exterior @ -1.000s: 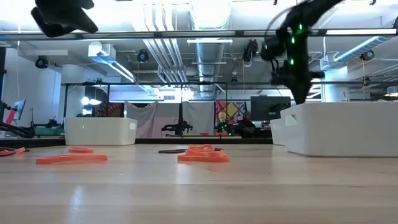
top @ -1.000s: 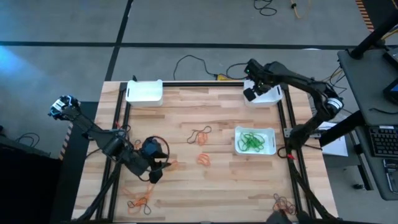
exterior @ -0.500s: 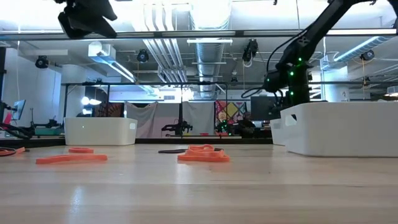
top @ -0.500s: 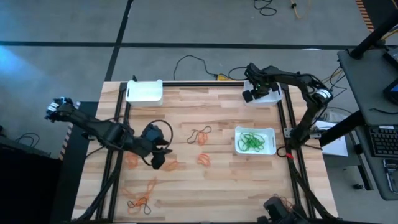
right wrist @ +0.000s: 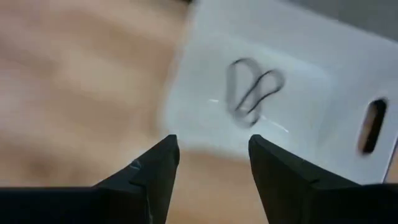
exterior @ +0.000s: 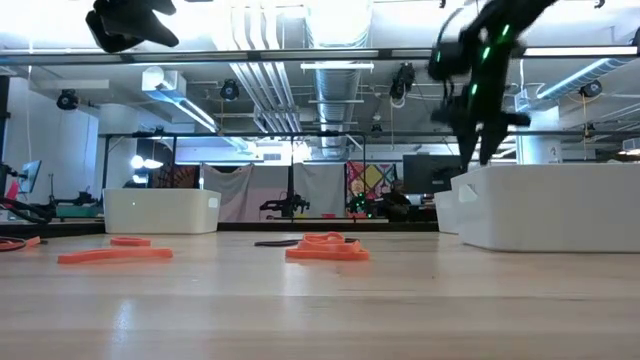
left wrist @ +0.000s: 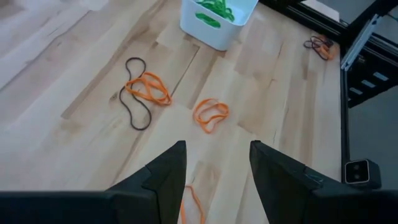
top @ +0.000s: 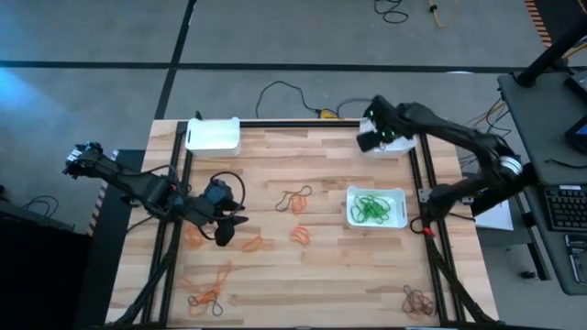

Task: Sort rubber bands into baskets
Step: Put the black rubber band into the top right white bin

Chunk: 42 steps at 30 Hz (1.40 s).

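On wooden table (top: 321, 275), orange rubber bands (top: 300, 234) lie.

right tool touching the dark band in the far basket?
Apart. Right wrist view: dark band lies in the basket, clear beyond the open right tool.

The table (top: 303, 266) is pale wood, planked, with visible grain and a soft satin sheen. The baskets (top: 213, 135) look like smooth white plastic, slightly glossy. The rubber bands (left wrist: 210, 114) are thin matt rubber, orange, green or dark. Both arms' fingers (left wrist: 165, 177) look like matt black plastic, and black metal rails (top: 422, 174) frame the table
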Each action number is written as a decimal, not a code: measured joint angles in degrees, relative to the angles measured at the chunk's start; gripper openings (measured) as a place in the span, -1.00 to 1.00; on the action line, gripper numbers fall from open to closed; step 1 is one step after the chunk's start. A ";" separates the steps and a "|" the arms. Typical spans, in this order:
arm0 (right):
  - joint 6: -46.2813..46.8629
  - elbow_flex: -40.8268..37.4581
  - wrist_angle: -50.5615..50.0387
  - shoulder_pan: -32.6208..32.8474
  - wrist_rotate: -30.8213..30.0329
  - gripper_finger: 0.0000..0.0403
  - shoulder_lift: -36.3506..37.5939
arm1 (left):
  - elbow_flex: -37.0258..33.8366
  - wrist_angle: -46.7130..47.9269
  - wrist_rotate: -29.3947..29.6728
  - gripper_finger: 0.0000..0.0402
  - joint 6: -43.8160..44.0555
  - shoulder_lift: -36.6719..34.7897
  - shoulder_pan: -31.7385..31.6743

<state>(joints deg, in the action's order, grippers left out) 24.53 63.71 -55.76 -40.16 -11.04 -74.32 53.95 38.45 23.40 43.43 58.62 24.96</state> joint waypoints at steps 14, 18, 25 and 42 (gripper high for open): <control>61.68 0.50 -14.07 67.66 -0.38 -0.08 7.85 | -0.09 -1.42 -0.02 -0.20 -5.26 0.31 3.05; 77.04 1.86 -10.51 81.82 3.34 -0.08 2.13 | -0.09 -2.95 -0.02 -0.20 -6.94 0.31 3.18; 94.19 1.86 -3.53 91.48 17.31 0.03 -8.80 | -0.09 -4.63 -0.05 -0.20 -7.83 0.31 3.24; 93.95 -10.46 12.91 92.41 28.05 -0.14 -17.30 | -0.09 -6.11 -0.92 -0.20 -3.86 0.96 7.52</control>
<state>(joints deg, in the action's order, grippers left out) 118.48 53.26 -42.85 52.25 17.01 -91.62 53.87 32.34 22.48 39.56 59.59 32.48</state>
